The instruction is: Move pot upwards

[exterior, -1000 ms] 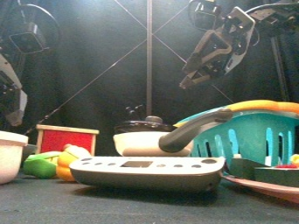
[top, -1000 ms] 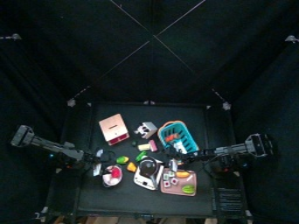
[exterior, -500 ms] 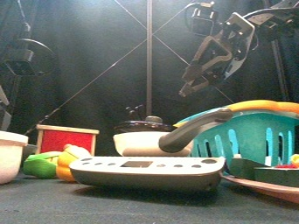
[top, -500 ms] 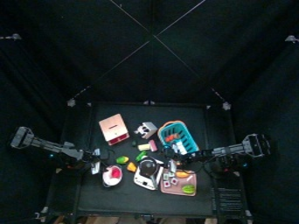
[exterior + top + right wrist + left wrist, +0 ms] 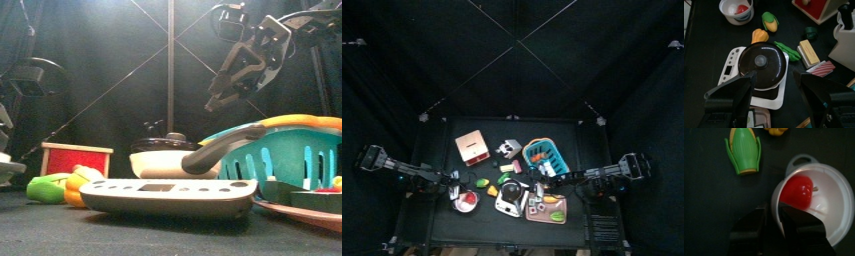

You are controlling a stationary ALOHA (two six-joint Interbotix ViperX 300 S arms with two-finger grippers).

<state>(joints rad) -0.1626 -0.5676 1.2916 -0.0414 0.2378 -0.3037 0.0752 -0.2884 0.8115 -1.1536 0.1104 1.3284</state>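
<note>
The pot (image 5: 821, 190) is small and round with a silvery-white rim, a side handle and a red toy inside. In the top view it (image 5: 468, 201) sits at the table's front left. My left gripper (image 5: 779, 212) is shut on its near rim, one jaw inside and one outside. In the front view only a sliver of the pot (image 5: 7, 166) shows at the left edge. My right gripper (image 5: 777, 75) is open and empty, hanging above the black round pan (image 5: 763, 61) on the white hot plate.
A toy corn (image 5: 743, 150) lies beside the pot. A pink-red box (image 5: 473, 145) stands behind it. A teal basket (image 5: 543, 153) and a pink tray (image 5: 547, 209) are at the right. Small toy foods (image 5: 500, 180) lie mid-table.
The left arm has come down onto the pot. In the front view the pot has shifted up and left, almost out of the picture. The right gripper has barely moved.
</note>
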